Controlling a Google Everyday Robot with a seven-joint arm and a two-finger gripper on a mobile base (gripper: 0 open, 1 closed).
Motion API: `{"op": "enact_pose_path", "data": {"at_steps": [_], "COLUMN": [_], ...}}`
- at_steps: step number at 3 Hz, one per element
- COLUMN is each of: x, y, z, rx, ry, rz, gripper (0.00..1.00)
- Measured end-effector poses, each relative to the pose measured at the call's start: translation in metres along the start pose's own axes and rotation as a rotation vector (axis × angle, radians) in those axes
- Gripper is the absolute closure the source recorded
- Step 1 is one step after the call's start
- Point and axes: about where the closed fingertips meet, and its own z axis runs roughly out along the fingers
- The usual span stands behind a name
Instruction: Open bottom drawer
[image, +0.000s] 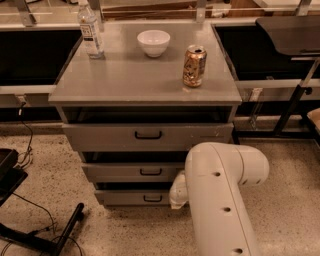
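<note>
Nearest the camera, the robot's thick white arm (220, 200) fills the lower right of the view and hides much of what it leads to. At its far end the claw (176, 192) shows only as a pale rounded piece low down, at the right part of the lowest drawer front; whether it is apart or together I cannot tell, nor whether it touches the panel. The bottom drawer (130, 198) sits just to the claw's left, lowest of three in the grey cabinet and close to the floor. Its front runs left to right, and its small black bar handle (152, 198) lies along that same line, just beside the claw on its left. The drawer looks shut or barely out, with a dark gap above its front, so the pull seems not yet made. By my reading, the claw needs no sideways shift left, but a straight pull toward the camera, across the handle's long axis. Above it come the middle drawer (132, 171) and then the widest top drawer (115, 136). Farther back, the table (125, 80) carries a drinks can (194, 65), a white bowl (153, 42) and a clear bottle (91, 30).
</note>
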Motion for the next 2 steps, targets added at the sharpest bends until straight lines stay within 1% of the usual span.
{"op": "enact_pose_path", "data": {"at_steps": [1,2], "x": [-0.0006,-0.0011], "y": [-0.0013,-0.0023], "z": [-0.0067,-0.0126], "rx": [0.000,0.000], "ry": [0.000,0.000], "rz": [0.000,0.000], "gripper": [0.89,1.00]}}
